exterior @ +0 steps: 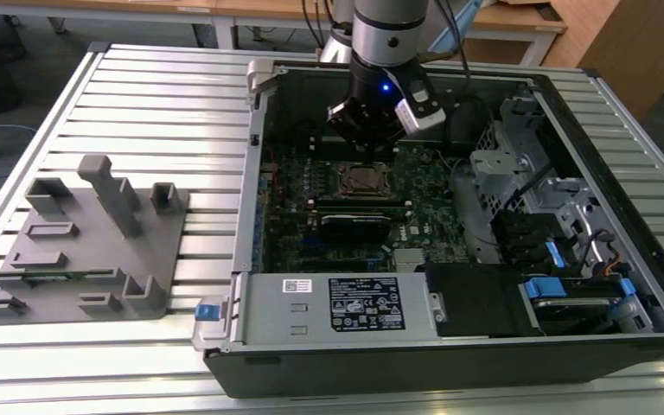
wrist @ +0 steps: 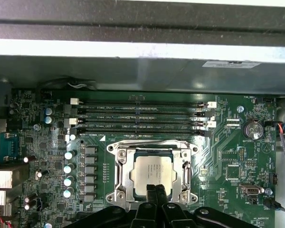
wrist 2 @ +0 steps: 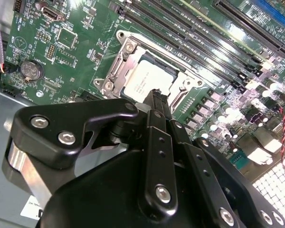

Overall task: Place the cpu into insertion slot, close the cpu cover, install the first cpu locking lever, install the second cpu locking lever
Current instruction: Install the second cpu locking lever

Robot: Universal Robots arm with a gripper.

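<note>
A: Where does the cpu (wrist: 153, 174) sit?
B: Flat in the insertion slot (wrist: 125, 162) on the green motherboard (wrist: 228, 142), inside the open computer case (exterior: 309, 363). The silver cpu cover (wrist: 153, 146) frames it, lying down around its edges.
A: And the gripper (wrist: 155, 190)?
B: Its two dark fingers (wrist 2: 156, 102) are pressed together with nothing between them, tips just above the chip's near edge in both wrist views.
A: Anything else nearby?
B: Memory slots (wrist: 142, 116) beside the socket, and a grey fixture block (exterior: 90, 242) on the slatted table (exterior: 170, 112) at the exterior view's left
</note>
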